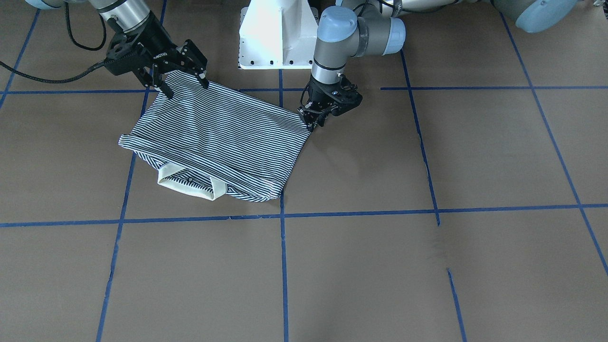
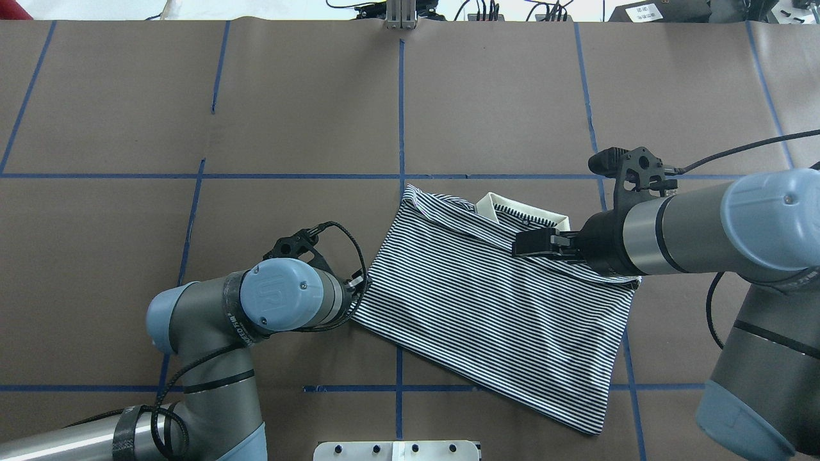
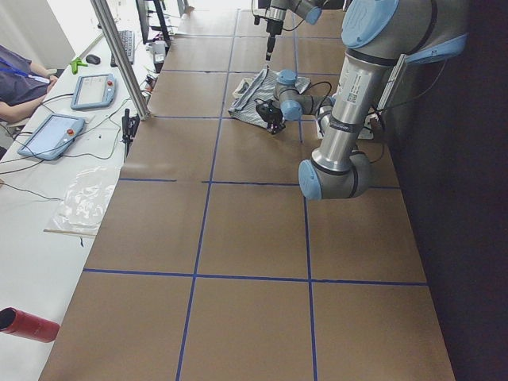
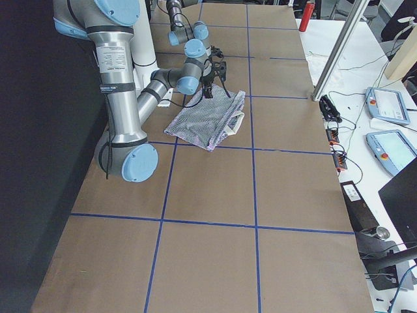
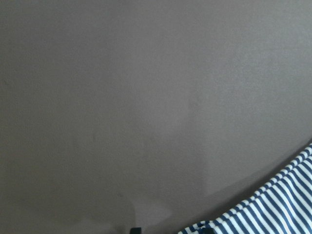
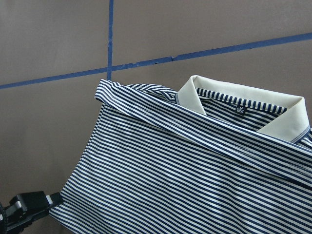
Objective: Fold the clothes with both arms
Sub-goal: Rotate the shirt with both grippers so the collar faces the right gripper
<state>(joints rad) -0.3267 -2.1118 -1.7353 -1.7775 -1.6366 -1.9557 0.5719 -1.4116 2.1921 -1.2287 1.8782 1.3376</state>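
Half-folded shirt [image 2: 487,307] on desk [image 2: 192,96], hem grasp under way.
Robot's left hand [image 1: 313,122] is closing on one hem corner; shirt lies flat, collar [image 2: 522,210] at far edge; right hand [image 1: 186,89] spread astride other corner. Judged: close it on cloth, then lift both level.

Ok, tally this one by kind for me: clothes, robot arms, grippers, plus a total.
Shirt: 1
Robot arms: 2, the left arm and the right arm
Grippers: 2, the left gripper and the right gripper
Total: 5
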